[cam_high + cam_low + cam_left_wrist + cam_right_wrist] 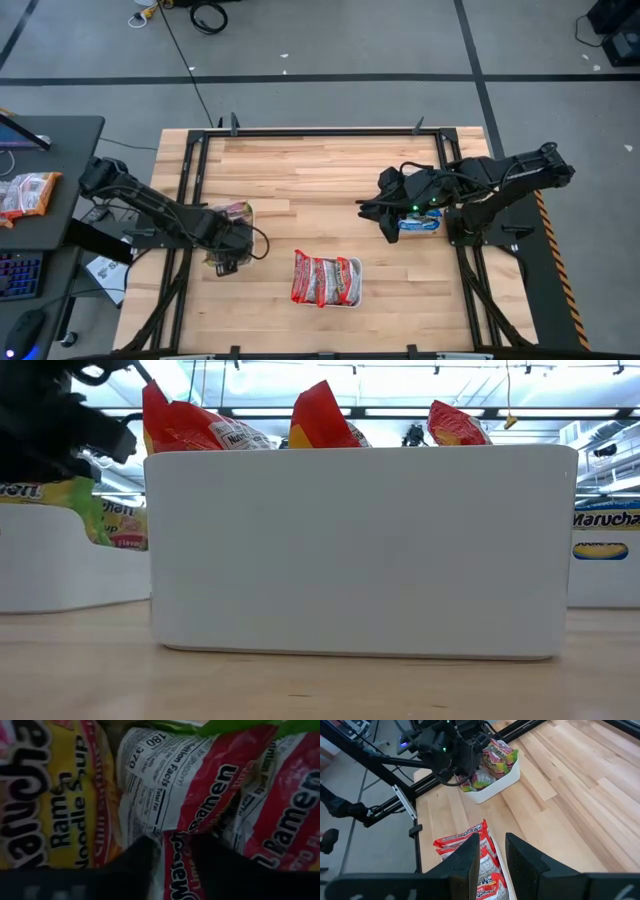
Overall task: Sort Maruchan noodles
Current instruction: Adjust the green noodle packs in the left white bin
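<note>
The wooden counter [320,170] is seen filling the middle of the high view, framed by black rails.

Three white trays are set on it. One tray [345,290], holding red-and-silver noodle packets [322,279], is found at lower centre of the high view; in the low view its white wall takes up most of the frame, with red packet tops [320,415] showing above the rim. A second tray [500,782], at centre left of the high view under the left arm, is filled with yellow-orange-green packets [495,757]. A third tray, at centre right, is mostly covered by the right arm; a blue-and-yellow packet [418,224] is visible in it.

The left hand [228,252] is lowered over the left tray. Its dark fingers [145,855] are seen pressed against the crinkly packets (a red strip lies between them), but whether anything is gripped cannot be told.

The right hand [492,852] is held above the counter at centre right of the high view. Its fingers are parted with nothing between them.
</note>
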`<state>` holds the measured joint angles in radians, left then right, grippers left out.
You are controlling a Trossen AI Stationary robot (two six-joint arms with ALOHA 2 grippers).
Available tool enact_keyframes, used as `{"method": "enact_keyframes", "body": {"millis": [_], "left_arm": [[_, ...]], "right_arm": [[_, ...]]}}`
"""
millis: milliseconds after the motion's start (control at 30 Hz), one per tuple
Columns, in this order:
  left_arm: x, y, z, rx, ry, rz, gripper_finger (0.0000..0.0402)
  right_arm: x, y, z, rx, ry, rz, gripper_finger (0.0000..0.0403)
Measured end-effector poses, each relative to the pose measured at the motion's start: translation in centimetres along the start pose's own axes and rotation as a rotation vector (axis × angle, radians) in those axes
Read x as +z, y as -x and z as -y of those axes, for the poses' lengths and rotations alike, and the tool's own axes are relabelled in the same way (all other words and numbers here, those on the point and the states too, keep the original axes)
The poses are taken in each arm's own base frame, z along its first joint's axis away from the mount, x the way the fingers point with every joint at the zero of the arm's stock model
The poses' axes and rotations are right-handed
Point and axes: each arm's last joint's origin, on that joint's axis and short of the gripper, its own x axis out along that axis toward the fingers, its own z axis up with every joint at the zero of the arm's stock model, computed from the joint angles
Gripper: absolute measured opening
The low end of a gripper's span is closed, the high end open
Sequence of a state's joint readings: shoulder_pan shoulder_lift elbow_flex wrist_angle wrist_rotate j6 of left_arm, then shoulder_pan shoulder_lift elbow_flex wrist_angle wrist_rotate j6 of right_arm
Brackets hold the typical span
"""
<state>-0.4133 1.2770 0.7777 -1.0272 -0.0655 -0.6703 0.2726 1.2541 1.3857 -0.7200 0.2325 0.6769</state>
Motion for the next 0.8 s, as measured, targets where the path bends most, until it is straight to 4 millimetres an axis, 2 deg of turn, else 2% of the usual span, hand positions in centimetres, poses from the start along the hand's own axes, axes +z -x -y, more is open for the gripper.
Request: {"method": "enact_keyframes", "body": {"millis": [100, 167, 300, 433, 600, 800], "left_arm": [[0.2, 0.6, 0.1, -0.021, 0.015, -0.012, 0.0053], [0.5, 1.3, 0.1, -0.026, 0.042, -0.014, 0.0016], [0.7, 3.0, -0.1, 0.011, 0.038, -0.023, 0.0009], [0.8, 3.5, -0.9, 0.029, 0.024, -0.042, 0.0005], [0.8, 2.7, -2.1, 0.045, 0.004, -0.065, 0.0005], [1.4, 1.9, -4.0, 0.061, 0.122, -0.082, 0.0022]], "right_arm": [[0.0, 0.0, 0.0, 0.000, 0.001, 0.000, 0.0098], [0.0, 0.0, 0.0, 0.000, 0.007, 0.000, 0.0098], [0.0, -0.1, 0.0, -0.001, 0.016, -0.002, 0.0098], [-0.2, -0.4, -0.2, 0.001, 0.014, -0.009, 0.0098], [-0.6, -1.0, -1.0, 0.020, 0.017, -0.020, 0.0098], [-1.6, -2.6, -2.3, 0.078, 0.043, -0.077, 0.0098]]}}
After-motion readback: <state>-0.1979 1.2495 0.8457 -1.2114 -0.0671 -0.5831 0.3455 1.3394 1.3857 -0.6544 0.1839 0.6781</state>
